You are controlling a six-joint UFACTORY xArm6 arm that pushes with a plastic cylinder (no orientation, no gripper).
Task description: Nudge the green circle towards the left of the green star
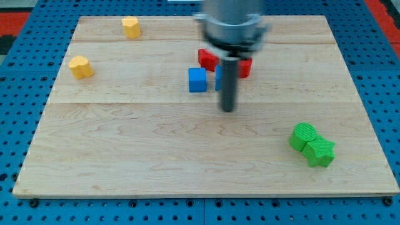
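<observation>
The wooden board [125, 156] was observed lying flat on a blue perforated table [12, 125]. The arm's grey housing [232, 25] was seen blurred at the board's twelve o'clock, with the dark rod hanging straight below it. No jaws were fitted; my tip [229, 110] was recorded near the board's centre, touching nothing.

The green circle [304, 136] was found toward the board's four o'clock, touching the green star [321, 152] and lying at the star's ten o'clock. No long axis or heading could be assigned to the round block. From my tip, the circle lay at four o'clock, well apart.

A blue cube [197, 80] stood at my tip's ten o'clock. Behind the rod, two red blocks [207, 59] were partly hidden. Two yellow blocks [81, 66] [130, 27] were noted toward the board's ten and eleven o'clock.
</observation>
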